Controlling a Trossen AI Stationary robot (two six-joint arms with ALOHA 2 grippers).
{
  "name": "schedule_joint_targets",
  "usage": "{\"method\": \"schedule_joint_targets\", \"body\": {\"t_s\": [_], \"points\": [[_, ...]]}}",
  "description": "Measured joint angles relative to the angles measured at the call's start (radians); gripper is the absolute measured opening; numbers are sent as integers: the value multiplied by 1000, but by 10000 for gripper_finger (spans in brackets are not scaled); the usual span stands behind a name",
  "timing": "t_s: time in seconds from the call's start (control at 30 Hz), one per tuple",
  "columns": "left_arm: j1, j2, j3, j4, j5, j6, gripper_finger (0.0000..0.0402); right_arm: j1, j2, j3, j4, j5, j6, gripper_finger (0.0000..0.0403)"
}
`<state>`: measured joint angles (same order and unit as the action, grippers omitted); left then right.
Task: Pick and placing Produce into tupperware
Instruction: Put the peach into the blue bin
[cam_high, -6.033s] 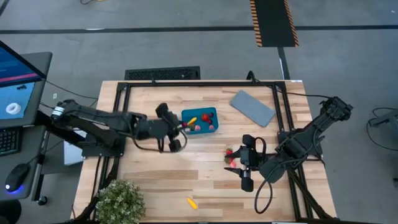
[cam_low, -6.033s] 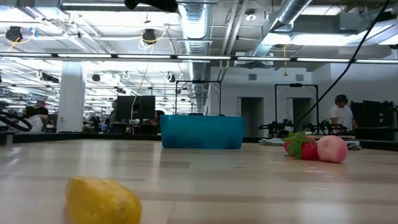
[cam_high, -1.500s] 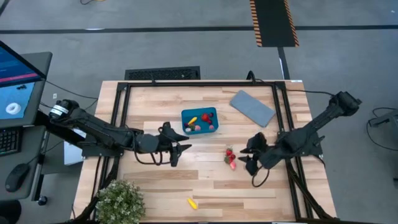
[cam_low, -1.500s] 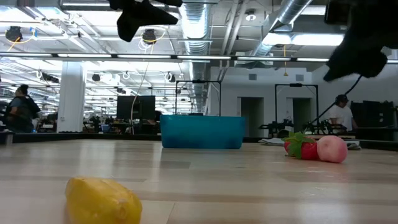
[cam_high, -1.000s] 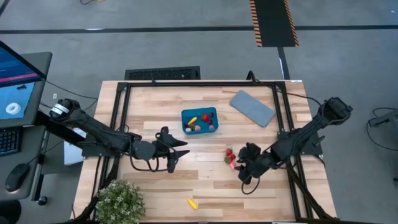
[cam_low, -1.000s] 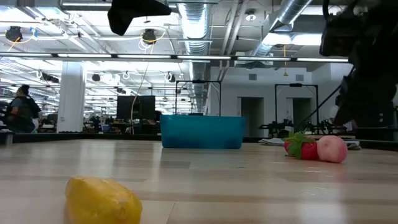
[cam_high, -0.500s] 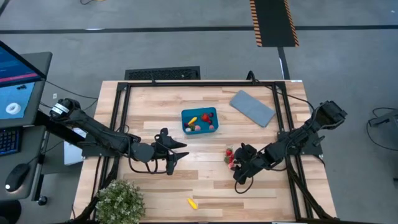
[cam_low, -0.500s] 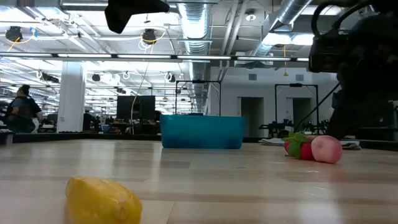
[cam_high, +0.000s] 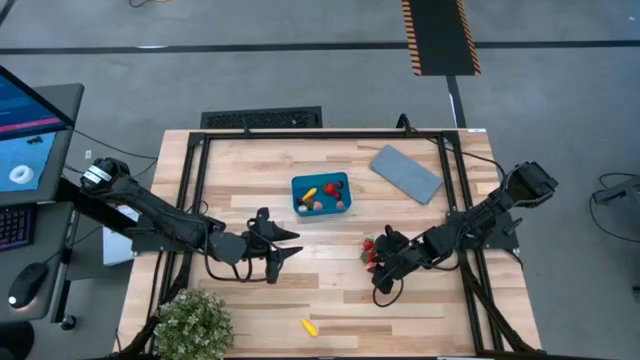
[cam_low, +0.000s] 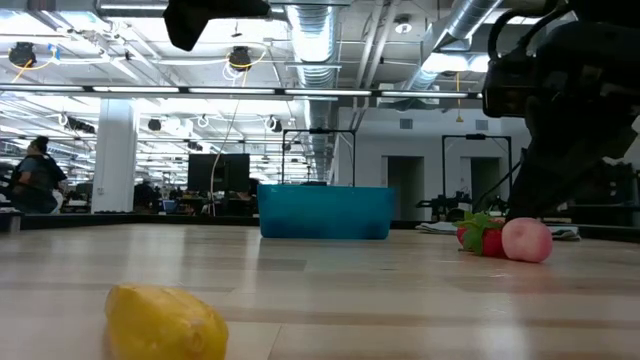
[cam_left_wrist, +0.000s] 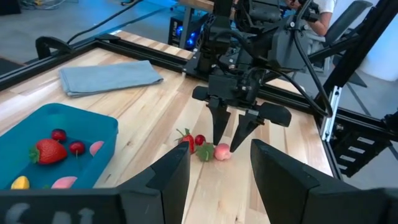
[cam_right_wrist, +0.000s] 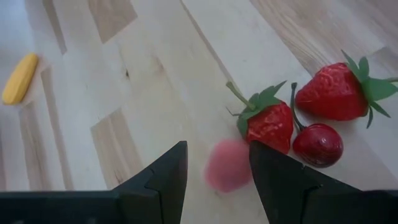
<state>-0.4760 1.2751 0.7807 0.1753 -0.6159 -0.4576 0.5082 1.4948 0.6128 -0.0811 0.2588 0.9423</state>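
Note:
The teal tupperware (cam_high: 320, 193) stands at the table's middle and holds a strawberry, cherries, pink pieces and a yellow piece. More produce (cam_high: 369, 252) lies on the wood to its right: two strawberries, a cherry (cam_right_wrist: 318, 145) and a pink piece (cam_right_wrist: 228, 165). A yellow piece (cam_high: 310, 325) lies near the front edge. My right gripper (cam_high: 378, 268) is open and low over the table, its fingers on either side of the pink piece (cam_left_wrist: 222, 152). My left gripper (cam_high: 288, 243) is open and empty, left of the produce and nearer than the tupperware. My right gripper's fingers (cam_right_wrist: 273, 180) stand on either side of the pink piece, slanting down from the table's right. I cannot tell whether they touch it. The piece lies on the table beside a strawberry (cam_right_wrist: 267, 124).
A folded grey cloth (cam_high: 406, 172) lies at the far right of the table. A leafy green plant (cam_high: 190, 322) stands at the near left corner. A black frame (cam_high: 320, 135) runs along the table's far and side edges. Bare wood lies between the tupperware and the yellow piece.
My right gripper has gone down, coming over the pink piece with its fingers still open.

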Motion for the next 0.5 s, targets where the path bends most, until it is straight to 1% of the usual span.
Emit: {"method": "schedule_joint_targets", "body": {"t_s": [0.27, 0.4, 0.5], "points": [[-4, 0, 0, 0, -2, 0, 160, 1, 0, 0, -28, -10, 36, 195], [-4, 0, 0, 4, -2, 0, 160, -5, 31, 1, -38, -35, 61, 195], [-4, 0, 0, 8, -2, 0, 160, -8, 88, 5, 13, -79, 69, 195]]}}
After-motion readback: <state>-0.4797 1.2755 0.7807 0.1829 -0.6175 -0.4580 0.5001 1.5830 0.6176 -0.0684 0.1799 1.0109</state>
